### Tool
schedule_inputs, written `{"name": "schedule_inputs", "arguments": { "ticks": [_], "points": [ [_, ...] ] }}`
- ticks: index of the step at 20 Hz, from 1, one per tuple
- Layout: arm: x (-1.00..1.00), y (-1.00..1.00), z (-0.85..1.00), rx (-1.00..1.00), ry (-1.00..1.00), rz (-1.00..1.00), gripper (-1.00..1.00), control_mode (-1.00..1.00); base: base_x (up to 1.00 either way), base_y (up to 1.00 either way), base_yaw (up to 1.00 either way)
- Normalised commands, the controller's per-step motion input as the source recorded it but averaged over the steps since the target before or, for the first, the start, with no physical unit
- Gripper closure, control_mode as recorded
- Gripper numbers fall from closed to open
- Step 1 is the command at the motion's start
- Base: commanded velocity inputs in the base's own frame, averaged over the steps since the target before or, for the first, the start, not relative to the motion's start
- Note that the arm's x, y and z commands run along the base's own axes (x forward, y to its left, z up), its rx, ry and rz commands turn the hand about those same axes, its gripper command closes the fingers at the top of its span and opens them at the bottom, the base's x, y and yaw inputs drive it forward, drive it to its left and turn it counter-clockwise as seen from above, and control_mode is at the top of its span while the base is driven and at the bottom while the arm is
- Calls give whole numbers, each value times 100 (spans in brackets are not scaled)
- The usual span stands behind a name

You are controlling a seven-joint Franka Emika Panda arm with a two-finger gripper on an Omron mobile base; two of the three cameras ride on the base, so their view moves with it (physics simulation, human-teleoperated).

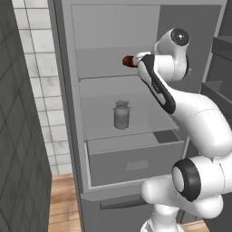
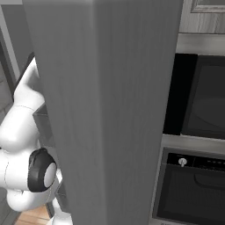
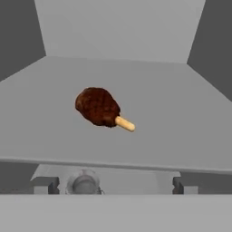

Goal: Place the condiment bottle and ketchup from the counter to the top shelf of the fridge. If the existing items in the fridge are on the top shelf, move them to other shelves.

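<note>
Gripper (image 3: 110,185) w/ jaws wide apart, holding nothing, hovers at front edge of top shelf (image 3: 181,131), aimed at drumstick (image 3: 99,108) lying mid-shelf; prob. lining up to clear it. Milk can (image 1: 121,115) sits one shelf below.

On the left of the left base view stands a wall of white square tiles (image 1: 41,90) with grey joints. In front of it, at the near left edge, a dark panel (image 1: 18,136) with a grid pattern rises high. Below is a floor of light brown wooden planks (image 1: 63,199). In the right base view a tall grey panel with faint wood grain (image 2: 105,110) stands very close. To its right are a black built-in microwave (image 2: 206,96) and under it a dark oven with a knob (image 2: 193,189). The light is soft and even.
</note>
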Motion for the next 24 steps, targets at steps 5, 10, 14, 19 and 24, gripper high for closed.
{"name": "schedule_inputs", "arguments": {
  "ticks": [5,10,14,19,24],
  "points": [
    [18,6,-24,0,6,0,-100,-100,0,0,0],
    [31,8,-10,0,8,1,-100,-100,0,0,0],
    [64,0,0,0,7,0,-100,-100,0,0,0],
    [73,0,0,0,7,0,-100,-100,0,0,0],
    [54,0,-4,0,5,0,-100,-100,0,0,0]
  ]
}}
